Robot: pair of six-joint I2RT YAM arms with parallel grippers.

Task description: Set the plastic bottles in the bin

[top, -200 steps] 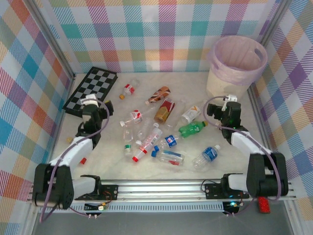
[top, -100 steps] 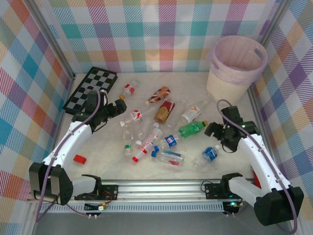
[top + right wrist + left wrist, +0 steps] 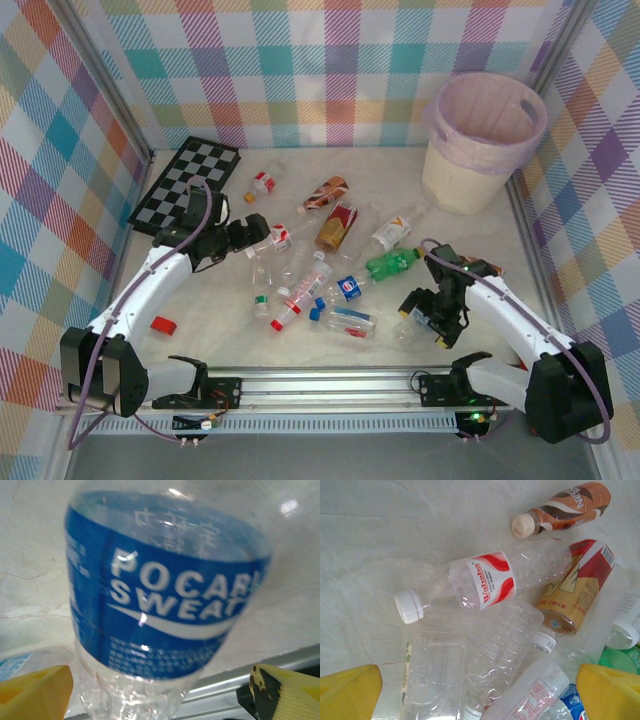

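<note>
**Q:** What is counted on the table [image 3: 210,300]?

**A:** About a dozen plastic bottles [image 3: 338,224] are seen lying on their sides in one loose cluster at mid-table. An exact tally is prevented by overlap. One green bottle [image 3: 393,263] is included. One bin [image 3: 455,185] is shown upright in the far right corner, well apart from the cluster. One chequered board [image 3: 185,185] and one small red object [image 3: 163,325] are noted on the left.

**Q:** How are the two grippers set?

**A:** The left gripper [image 3: 480,692] is held wide apart above a red-and-white-labelled bottle [image 3: 485,582] and several clear ones. The right gripper [image 3: 160,690] is placed astride one blue-labelled bottle [image 3: 165,605] at the near right. Its jaws are apart, and a gap is visible on one side.
</note>
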